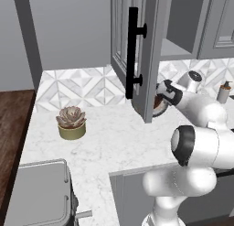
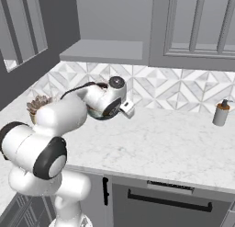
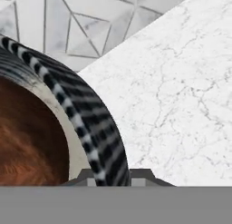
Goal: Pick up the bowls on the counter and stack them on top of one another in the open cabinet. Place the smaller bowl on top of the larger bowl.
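A bowl point(image 3: 27, 128) with a reddish-brown inside, a pale rim and a dark striped outer wall takes up the left of the hand view. My gripper point(image 3: 113, 177) is shut on its rim, one fingertip inside the wall and one outside. In the left base view the same bowl point(image 1: 159, 106) peeks out tilted just behind the open cabinet door point(image 1: 151, 56), low over the counter point(image 1: 114, 138). The cabinet shelf point(image 1: 176, 49) lies above it. In the right base view the bowl point(image 2: 94, 114) is mostly covered by my arm. The grey bowl is out of view.
The door's black bar handle point(image 1: 132, 51) hangs close to the left of my wrist. An olive pot with a succulent point(image 1: 71, 123) stands at the counter's left. A soap bottle point(image 2: 221, 113) is at the back right. A grey appliance stands at the near left.
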Tool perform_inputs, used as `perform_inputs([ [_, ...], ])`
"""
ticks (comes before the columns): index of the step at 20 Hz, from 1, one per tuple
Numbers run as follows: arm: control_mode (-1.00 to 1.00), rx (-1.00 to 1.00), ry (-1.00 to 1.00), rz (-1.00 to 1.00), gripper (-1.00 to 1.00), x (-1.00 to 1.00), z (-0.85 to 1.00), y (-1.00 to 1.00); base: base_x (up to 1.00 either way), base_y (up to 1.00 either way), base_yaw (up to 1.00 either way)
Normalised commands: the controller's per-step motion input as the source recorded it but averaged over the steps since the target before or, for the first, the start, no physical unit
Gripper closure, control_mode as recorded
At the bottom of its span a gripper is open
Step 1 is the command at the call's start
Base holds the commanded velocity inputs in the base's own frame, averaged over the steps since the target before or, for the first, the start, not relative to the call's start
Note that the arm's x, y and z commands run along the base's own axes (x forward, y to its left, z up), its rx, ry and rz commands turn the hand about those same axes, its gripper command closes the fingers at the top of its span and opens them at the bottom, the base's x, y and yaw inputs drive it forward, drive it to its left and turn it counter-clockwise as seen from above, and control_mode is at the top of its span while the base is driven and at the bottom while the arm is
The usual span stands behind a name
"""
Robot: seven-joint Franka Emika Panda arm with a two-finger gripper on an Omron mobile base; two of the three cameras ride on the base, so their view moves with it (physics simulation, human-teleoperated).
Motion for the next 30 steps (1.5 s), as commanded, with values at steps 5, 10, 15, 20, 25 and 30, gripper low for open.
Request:
perform_inputs([
  [5, -1.0, 0.01, -0.44, 0.0, 1.0, -0.96, 1.0, -0.06, 0.0, 0.0, 0.0],
  [10, -1.0, 0.07, -0.21, -0.04, 1.0, -0.7, 1.0, -0.2, 0.0, 0.0, 0.0],
  [15, -1.0, 0.14, -0.01, -0.1, 1.0, -0.33, 1.0, -0.1, 0.0, 0.0, 0.0],
  [20, -1.0, 0.04, 0.01, -0.07, 1.0, -0.16, 1.0, 0.0, 0.0, 0.0, 0.0],
  [25, -1.0, 0.16, 0.09, -0.06, 1.0, 0.01, 1.0, 0.0, 0.0, 0.0, 0.0],
  [30, -1.0, 0.34, 0.3, -0.04, 1.0, 0.51, 0.47, 0.0, 0.0, 0.0, 0.0],
])
